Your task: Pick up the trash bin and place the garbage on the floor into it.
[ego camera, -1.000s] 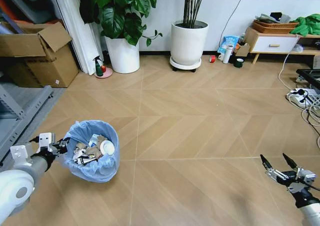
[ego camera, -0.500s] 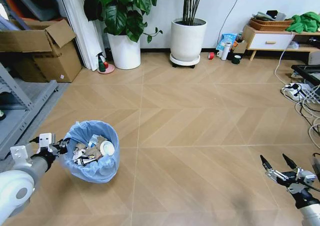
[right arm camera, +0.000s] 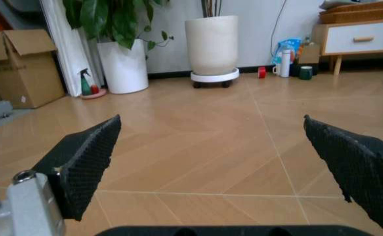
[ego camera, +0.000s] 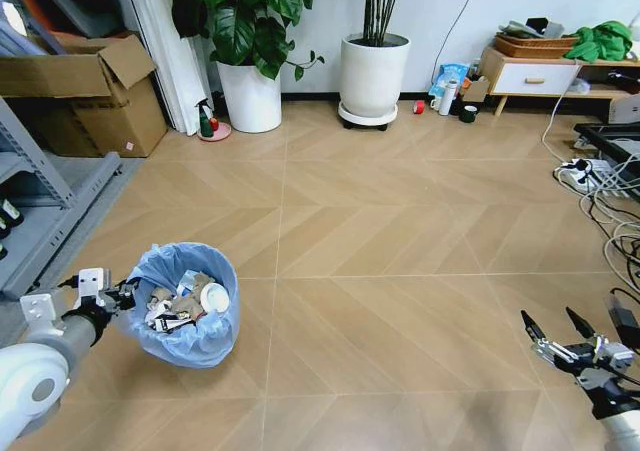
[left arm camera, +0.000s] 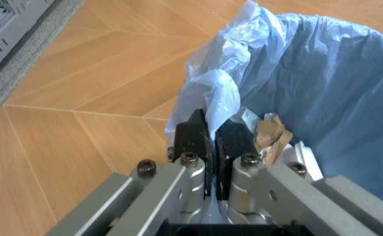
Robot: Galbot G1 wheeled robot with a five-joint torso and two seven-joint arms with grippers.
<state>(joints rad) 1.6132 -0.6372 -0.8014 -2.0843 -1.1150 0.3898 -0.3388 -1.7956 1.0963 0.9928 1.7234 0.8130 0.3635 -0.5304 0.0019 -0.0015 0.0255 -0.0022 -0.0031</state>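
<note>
From the head view, the bin (ego camera: 187, 306) sits low on the left over the floor (ego camera: 400, 251), its blue bag (ego camera: 150, 271) holding the garbage (ego camera: 185, 299): crumpled paper, wrappers and a white disc. The left hand (ego camera: 120, 293) is at the bin's near rim, and the right hand (ego camera: 556, 323) hangs low on the right, well apart from the bin, with nothing in it. No loose scraps show on the planks ahead; beyond are two plant pots (ego camera: 372, 74), a spray bottle (ego camera: 205, 121) and a cardboard box (ego camera: 95, 96). In the left wrist view, the left hand (left arm camera: 212, 135) is clenched on the bag (left arm camera: 218, 96) at the rim, the black pads (left arm camera: 192, 142) pressed together with plastic between them, and brown paper (left arm camera: 270, 135) lies just inside. In the right wrist view, the right hand (right arm camera: 211, 142) stands spread wide over bare floor (right arm camera: 198, 147). I judge the task near its end: the bin is held and loaded. The next move calls for checking the floor for leftover scraps, keeping the bin steady so the thin bag does not slip or tear.
</note>
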